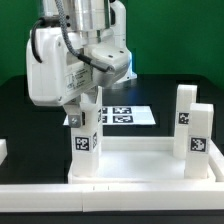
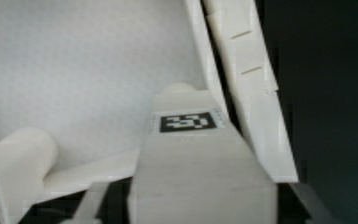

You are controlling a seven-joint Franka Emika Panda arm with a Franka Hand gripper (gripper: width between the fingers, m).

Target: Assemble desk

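Exterior view: the arm [image 1: 60, 60] fills the upper left of the frame, its tool [image 1: 88, 100] lowered onto a tagged leg [image 1: 85, 140] standing upright at the left of the desk top [image 1: 140, 165]. Two more legs [image 1: 192, 128] stand upright at the right. The marker board [image 1: 125, 116] lies behind on the dark surface [image 1: 180, 75]. Wrist view: the top's rim [image 2: 243, 90] and a tagged leg [image 2: 190, 122] show; whether the tool is spread or pinching cannot be told.

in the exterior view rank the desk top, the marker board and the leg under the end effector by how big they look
1. Desk top: largest, spanning most of the picture's width.
2. Marker board and leg under the end effector: too close to rank. The arm hides part of the board, and it lies farther from the camera, so it looks smaller than it may be.
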